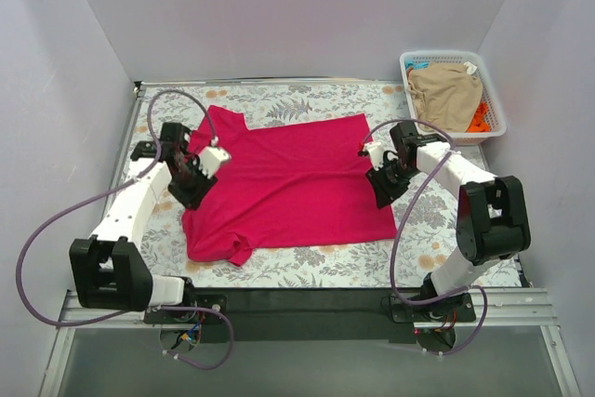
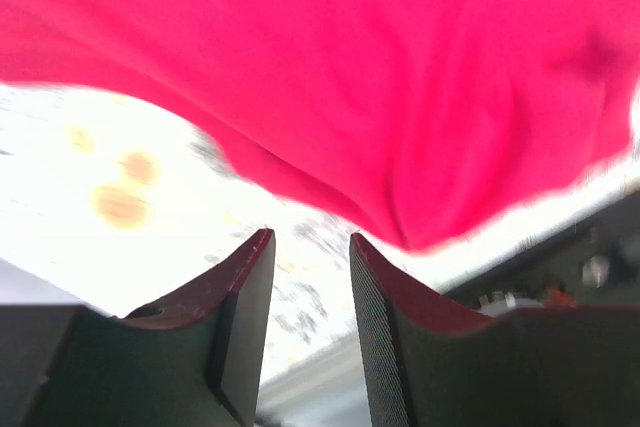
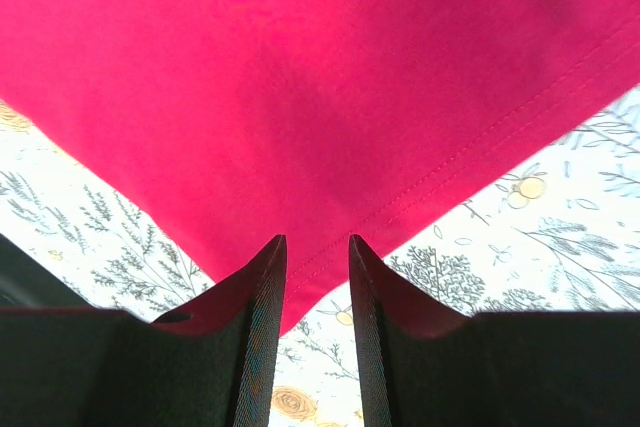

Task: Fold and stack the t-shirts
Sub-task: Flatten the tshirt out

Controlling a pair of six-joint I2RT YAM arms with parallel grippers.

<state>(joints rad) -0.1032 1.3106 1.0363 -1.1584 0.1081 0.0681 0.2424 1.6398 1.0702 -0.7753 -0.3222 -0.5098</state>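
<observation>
**A:** Where was the pink shirt (image 1: 297,183)?

**B:** It lay spread on the flowered table (image 1: 307,99) between the two arms, with its near left corner rumpled.

**A:** And the left gripper (image 2: 310,242)?

**B:** It was at the shirt's left edge. Its jaws stood narrowly apart with nothing between them, and the cloth's edge was just beyond the fingertips. That view was blurred.

**A:** The right gripper (image 3: 315,245)?

**B:** It was at the right edge, with the same narrow gap. A hemmed corner of the shirt reached into the gap, but it was not pinched, and the table showed through below it.

**A:** Any other shirts?

**B:** A tan shirt (image 1: 446,95) sat in the white basket (image 1: 497,99) at the far right corner. Some orange cloth (image 1: 479,118) lay beside it in the basket.
</observation>
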